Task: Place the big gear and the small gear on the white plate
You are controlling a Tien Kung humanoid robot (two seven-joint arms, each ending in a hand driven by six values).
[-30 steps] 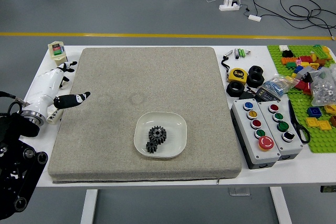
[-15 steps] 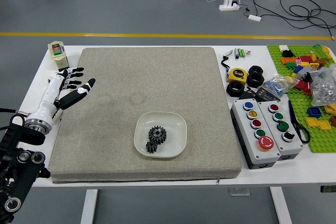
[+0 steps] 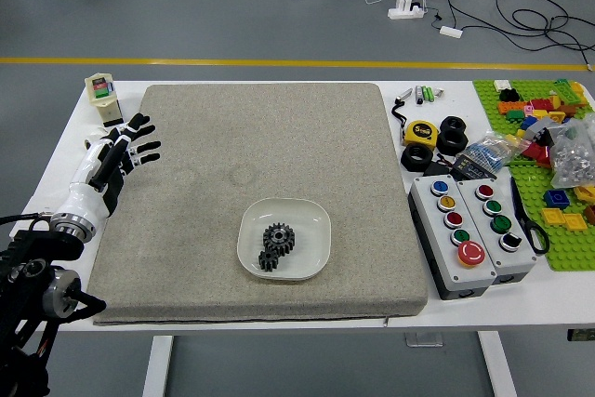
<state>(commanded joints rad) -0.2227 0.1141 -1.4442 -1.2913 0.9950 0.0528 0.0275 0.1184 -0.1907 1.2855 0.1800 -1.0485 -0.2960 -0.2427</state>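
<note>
We see the robot's left hand [image 3: 127, 153] over the left edge of the grey mat [image 3: 204, 183], its black-tipped fingers loosely spread and holding nothing, with its arm coming in from the lower left corner. Well apart from it, to the right, we find both gears lying on the white plate [image 3: 312, 241]: the big gear [image 3: 279, 238] sits near the middle, and the small gear [image 3: 268, 260] lies just beside it, closer to the table's near edge and slightly to the left. The plate rests on the mat, nearer its front edge than its back. Beyond the hand, at the far left corner of the white table [image 3: 567, 293], we see a pale container [image 3: 101, 92] with a coloured label. Right of the mat, we have a yellow tape measure [image 3: 420, 133] near several black rings [image 3: 416, 157], and closer to us two grey button boxes [image 3: 434, 220] side by side. Black-handled scissors [image 3: 530, 230] lie beside the right-hand box, and past them a green baseplate [image 3: 569, 256] bears coloured bricks [image 3: 555, 199].
</note>
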